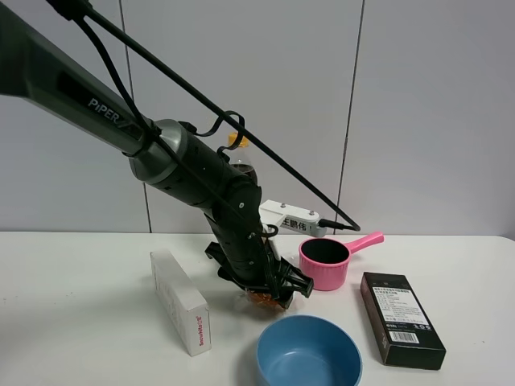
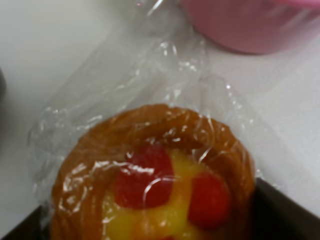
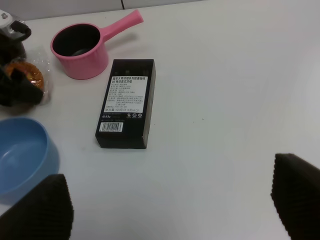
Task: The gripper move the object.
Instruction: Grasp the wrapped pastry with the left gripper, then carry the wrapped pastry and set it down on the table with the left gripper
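The object is a round golden-brown pastry (image 2: 155,185) with red spots, sealed in crinkly clear wrap. It lies on the white table (image 1: 80,322) between the pink saucepan and the blue bowl. My left gripper (image 1: 269,288) reaches down over it from the left, and its two black fingertips (image 2: 285,215) press against both sides of the pastry (image 1: 261,299). In the right wrist view the pastry (image 3: 27,72) shows at the left edge with the left fingers around it. My right gripper (image 3: 170,210) is open and empty, off to the right above the table, out of the high view.
A pink saucepan (image 1: 326,261) stands just right of the pastry and a blue bowl (image 1: 308,354) just in front. A black box (image 1: 401,319) lies at the right and a white carton (image 1: 181,301) at the left. A bottle (image 1: 241,161) and a white device (image 1: 290,217) stand behind.
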